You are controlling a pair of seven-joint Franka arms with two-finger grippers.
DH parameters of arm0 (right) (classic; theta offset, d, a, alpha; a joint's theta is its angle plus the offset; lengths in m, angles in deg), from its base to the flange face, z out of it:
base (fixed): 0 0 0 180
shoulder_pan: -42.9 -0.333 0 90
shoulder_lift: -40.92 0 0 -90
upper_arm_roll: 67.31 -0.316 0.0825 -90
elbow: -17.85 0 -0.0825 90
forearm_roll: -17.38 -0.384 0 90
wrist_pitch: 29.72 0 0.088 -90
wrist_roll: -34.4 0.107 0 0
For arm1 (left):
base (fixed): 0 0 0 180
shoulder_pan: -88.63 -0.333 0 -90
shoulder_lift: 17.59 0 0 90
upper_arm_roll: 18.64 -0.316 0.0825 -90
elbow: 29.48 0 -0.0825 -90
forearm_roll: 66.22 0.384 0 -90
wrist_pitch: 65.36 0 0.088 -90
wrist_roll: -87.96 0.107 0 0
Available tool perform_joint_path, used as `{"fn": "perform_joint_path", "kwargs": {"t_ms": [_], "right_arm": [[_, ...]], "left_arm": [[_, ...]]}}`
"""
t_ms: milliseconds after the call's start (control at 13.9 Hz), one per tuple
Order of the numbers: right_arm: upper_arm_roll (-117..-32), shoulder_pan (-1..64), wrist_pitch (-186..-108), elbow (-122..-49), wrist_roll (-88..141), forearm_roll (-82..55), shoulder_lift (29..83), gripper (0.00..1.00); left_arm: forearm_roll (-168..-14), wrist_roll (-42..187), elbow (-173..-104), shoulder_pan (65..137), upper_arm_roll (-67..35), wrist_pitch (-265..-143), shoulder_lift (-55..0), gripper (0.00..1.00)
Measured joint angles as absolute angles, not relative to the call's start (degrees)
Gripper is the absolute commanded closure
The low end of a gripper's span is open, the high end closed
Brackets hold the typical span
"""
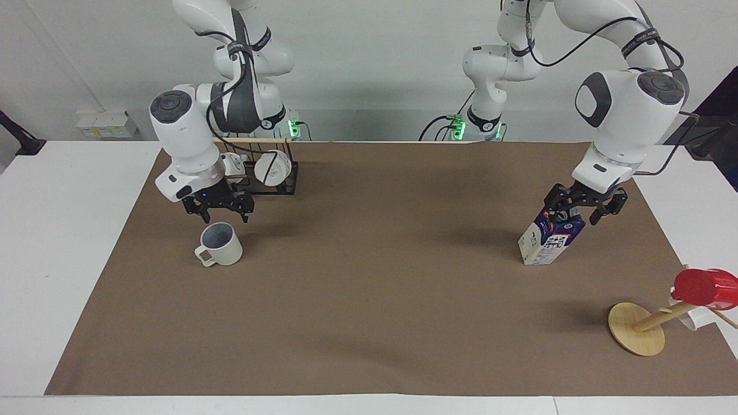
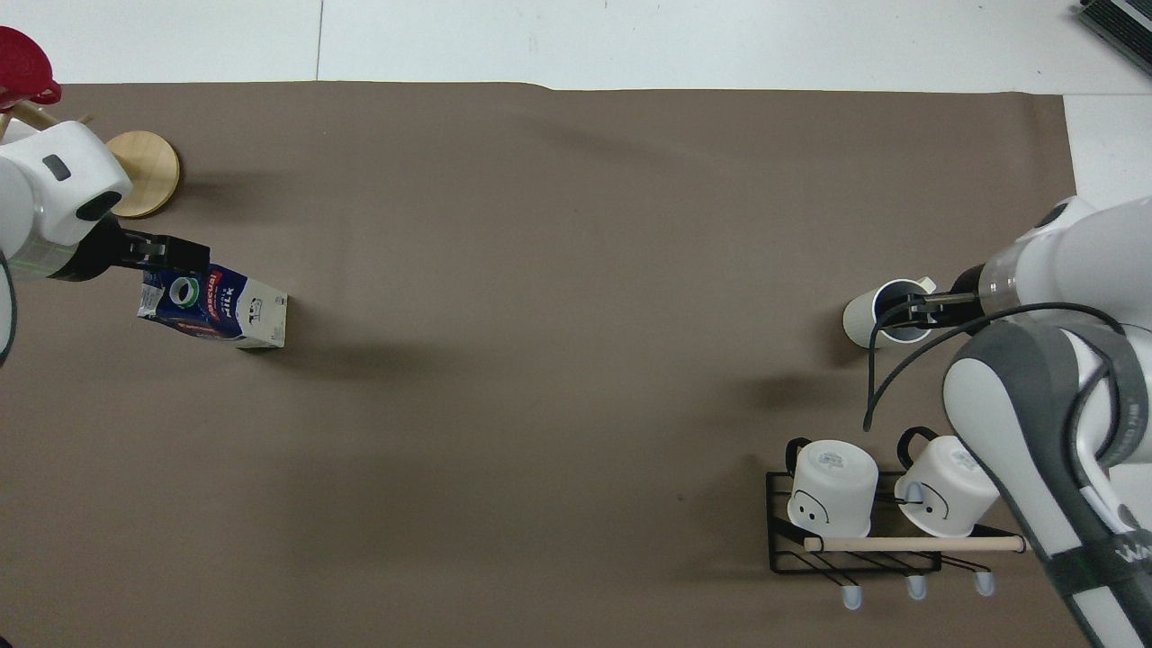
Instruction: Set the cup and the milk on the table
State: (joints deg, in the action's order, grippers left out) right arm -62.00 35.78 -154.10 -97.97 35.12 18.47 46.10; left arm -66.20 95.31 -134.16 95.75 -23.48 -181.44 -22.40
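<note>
In the facing view, the cup (image 1: 219,244) stands upright on the tabletop (image 1: 369,300), toward the right arm's end, farther from the robots than the rack (image 1: 259,171) of two white mugs. The right pincer (image 1: 219,209) hangs just over the cup's rim, fingers spread wide, holding nothing. The milk (image 1: 551,235) stands toward the left arm's end. The left pincer (image 1: 583,208) sits at the carton's top, fingers wide on either side of it, not closed on it.

In the overhead view, the right pincer (image 2: 913,307) covers the mouth of the cup (image 2: 871,319). The left pincer (image 2: 171,255) overlaps the top of the milk (image 2: 216,305). A wooden stand (image 2: 135,162) with a red cup (image 2: 22,67) is farther out.
</note>
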Motion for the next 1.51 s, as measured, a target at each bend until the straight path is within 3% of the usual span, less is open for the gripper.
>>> {"fn": "perform_joint_path", "kwargs": {"t_ms": [359, 430, 646, 789, 861, 1291, 1506], "right_arm": [[-62.0, 35.6, -159.3, -98.1, 34.3, 18.5, 50.8, 0.0], [-62.0, 35.6, -159.6, -98.1, 34.2, 18.5, 51.1, 0.1], [-62.0, 35.8, -160.9, -99.3, 34.2, 18.5, 51.3, 0.54], [-61.8, 35.9, -161.1, -99.9, 34.2, 18.5, 51.3, 0.75], [-61.8, 35.9, -161.2, -100.0, 34.2, 18.5, 51.3, 0.98], [-61.8, 35.7, -161.3, -100.0, 34.2, 18.5, 51.2, 1.0], [-62.1, 34.5, -159.8, -97.3, 35.7, 18.4, 51.1, 1.0]], "left_arm": [[-66.2, 95.5, -134.9, 95.8, -23.2, -181.6, -23.5, 0.0], [-66.2, 95.6, -135.2, 95.8, -23.2, -181.6, -23.5, 0.0], [-66.2, 95.6, -136.2, 95.8, -23.3, -181.6, -23.5, 0.0], [-66.2, 95.6, -136.8, 95.8, -23.4, -181.6, -23.3, 0.0], [-66.2, 95.6, -137.3, 95.8, -23.4, -181.6, -23.2, 0.0], [-66.2, 95.6, -138.6, 95.8, -23.3, -181.6, -23.0, 0.0], [-66.2, 95.6, -138.6, 95.8, -23.3, -181.6, -22.9, 0.23]]}}
